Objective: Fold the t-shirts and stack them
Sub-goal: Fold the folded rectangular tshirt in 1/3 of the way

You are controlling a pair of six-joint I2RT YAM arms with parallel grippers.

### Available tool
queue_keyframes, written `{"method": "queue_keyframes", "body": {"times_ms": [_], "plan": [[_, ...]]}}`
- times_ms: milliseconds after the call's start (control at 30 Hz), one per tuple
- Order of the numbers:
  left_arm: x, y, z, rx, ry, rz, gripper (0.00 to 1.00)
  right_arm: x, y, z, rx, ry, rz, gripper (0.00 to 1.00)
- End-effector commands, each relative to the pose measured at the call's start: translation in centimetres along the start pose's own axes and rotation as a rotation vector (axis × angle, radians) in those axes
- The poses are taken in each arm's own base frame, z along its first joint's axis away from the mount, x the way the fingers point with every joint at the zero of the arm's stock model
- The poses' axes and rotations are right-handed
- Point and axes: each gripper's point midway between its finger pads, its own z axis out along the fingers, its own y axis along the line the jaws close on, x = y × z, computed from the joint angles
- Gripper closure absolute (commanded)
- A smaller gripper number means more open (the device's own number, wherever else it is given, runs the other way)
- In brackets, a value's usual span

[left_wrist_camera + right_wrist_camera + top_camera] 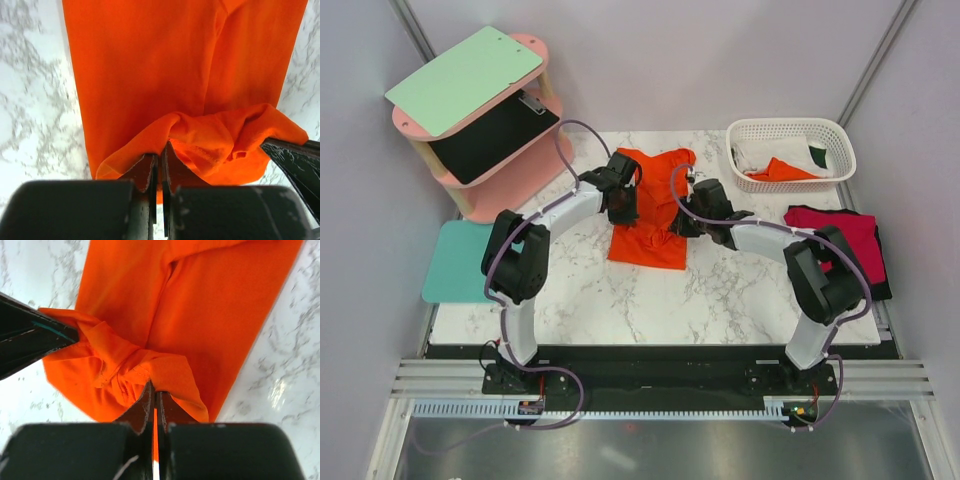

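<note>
A bright orange t-shirt (650, 215) lies lengthwise in the middle of the marble table. My left gripper (623, 200) is shut on its left edge, the cloth bunched at the fingertips in the left wrist view (161, 150). My right gripper (688, 218) is shut on its right edge, cloth pinched in the right wrist view (155, 390). The shirt (165, 75) hangs and folds between both grippers (200, 315). A folded crimson red shirt (840, 235) lies on a black one (883, 285) at the right. More shirts, white, orange and dark green, sit in the basket.
A white lattice basket (790, 130) stands at the back right. A pink two-shelf stand (480, 110) with a pale green board is at the back left. A teal mat (455, 262) lies at the left table edge.
</note>
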Motion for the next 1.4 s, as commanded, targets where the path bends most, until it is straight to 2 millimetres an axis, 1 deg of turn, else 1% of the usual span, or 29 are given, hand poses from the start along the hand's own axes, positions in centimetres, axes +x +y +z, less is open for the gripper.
{"method": "queue_keyframes", "body": {"times_ms": [0, 33, 67, 100, 167, 200, 233, 267, 300, 333, 367, 400, 433, 467, 500, 533, 567, 600, 633, 667, 700, 733, 833, 1033, 1067, 1100, 1133, 1267, 1367], "plan": [[-3.7, -0.8, 0.5, 0.079, -0.035, 0.052, 0.86, -4.6, -1.7, 1.8, 0.055, -0.11, 0.023, 0.96], [-4.8, -1.2, 0.2, 0.097, -0.055, 0.067, 0.74, -5.2, -2.2, 2.6, 0.074, -0.117, 0.033, 0.93], [-5.3, -1.0, 0.3, 0.097, -0.06, 0.064, 0.58, -6.0, -3.3, 2.8, 0.107, -0.141, 0.05, 0.84], [-6.0, -0.4, 0.3, 0.077, -0.073, 0.058, 0.4, -7.2, -3.4, 3.1, 0.103, -0.188, 0.057, 0.64], [-7.1, 0.0, -0.5, 0.048, -0.111, 0.063, 0.32, -8.2, -3.7, 2.9, 0.097, -0.246, 0.066, 0.43], [-7.6, 0.7, -0.9, 0.016, -0.132, 0.06, 0.01, -9.6, -3.1, 2.5, 0.071, -0.308, 0.053, 0.24], [-7.9, 1.1, -2.1, 0.0, -0.16, 0.064, 0.0, -10.1, -2.7, 1.5, 0.061, -0.336, 0.042, 0.15], [-7.9, 1.3, -2.6, -0.01, -0.17, 0.069, 0.0, -10.5, -2.2, 1.0, 0.049, -0.352, 0.033, 0.05], [-8.0, 1.6, -3.2, -0.018, -0.181, 0.068, 0.0, -10.8, -1.3, 0.6, 0.02, -0.36, 0.017, 0.02], [-7.4, 1.9, -3.2, -0.023, -0.177, 0.068, 0.0, -11.0, -0.8, 0.0, 0.006, -0.366, -0.002, 0.02], [-7.5, 1.8, -4.2, -0.017, -0.194, 0.065, 0.0, -10.8, -0.4, -0.2, -0.002, -0.362, -0.011, 0.02], [-7.3, 1.9, -4.4, -0.016, -0.194, 0.063, 0.0, -10.4, -0.1, -0.3, -0.006, -0.344, -0.015, 0.02], [-6.4, 2.3, -4.0, -0.022, -0.177, 0.056, 0.0, -10.0, 0.1, -0.4, -0.014, -0.331, -0.018, 0.02], [-6.2, 2.3, -4.5, -0.018, -0.183, 0.053, 0.0, -9.5, 0.6, -0.4, -0.037, -0.308, -0.026, 0.02], [-5.7, 2.4, -4.4, -0.015, -0.174, 0.052, 0.0, -8.7, 0.6, -0.2, -0.045, -0.277, -0.027, 0.02], [-4.6, 2.9, -4.0, -0.024, -0.15, 0.041, 0.0, -7.7, 1.4, -0.1, -0.089, -0.237, -0.035, 0.02], [-4.4, 3.0, -4.2, -0.021, -0.157, 0.037, 0.0, -6.9, 2.1, -0.1, -0.12, -0.21, -0.043, 0.18], [-2.9, 3.6, -3.7, -0.033, -0.128, 0.029, 0.0, -6.1, 2.6, 0.1, -0.148, -0.183, -0.052, 0.43], [-2.4, 3.9, -3.5, -0.038, -0.122, 0.023, 0.0, -4.7, 3.6, 0.2, -0.195, -0.138, -0.059, 0.8], [-2.2, 4.0, -3.5, -0.037, -0.13, 0.019, 0.0, -3.9, 4.0, 0.3, -0.21, -0.114, -0.055, 1.0], [-1.2, 4.5, -3.4, -0.045, -0.117, 0.018, 0.0, -2.8, 4.3, 0.5, -0.232, -0.079, -0.061, 1.0], [-0.7, 4.7, -3.2, -0.051, -0.108, 0.016, 0.0, -1.6, 5.1, 0.6, -0.266, -0.041, -0.071, 1.0], [0.4, 5.5, -2.7, -0.073, -0.089, 0.014, 0.0, 0.3, 5.7, 1.0, -0.302, 0.013, -0.069, 1.0], [1.1, 6.2, -1.9, -0.099, -0.068, 0.008, 0.0, 2.2, 7.3, 1.8, -0.367, 0.076, -0.061, 1.0], [1.1, 6.3, -1.9, -0.103, -0.068, 0.007, 0.0, 2.4, 7.3, 2.1, -0.365, 0.081, -0.062, 1.0], [1.1, 6.3, -1.9, -0.105, -0.069, 0.004, 0.0, 3.2, 7.1, 2.6, -0.358, 0.104, -0.056, 1.0], [1.0, 6.2, -1.9, -0.103, -0.07, 0.004, 0.0, 3.2, 7.2, 3.0, -0.359, 0.109, -0.056, 1.0], [0.9, 6.3, -2.1, -0.105, -0.076, 0.002, 0.0, 3.8, 6.2, 4.9, -0.328, 0.117, -0.045, 1.0], [0.9, 6.3, -2.2, -0.102, -0.077, 0.007, 0.0, 2.9, 5.4, 6.5, -0.276, 0.084, -0.055, 1.0]]}}
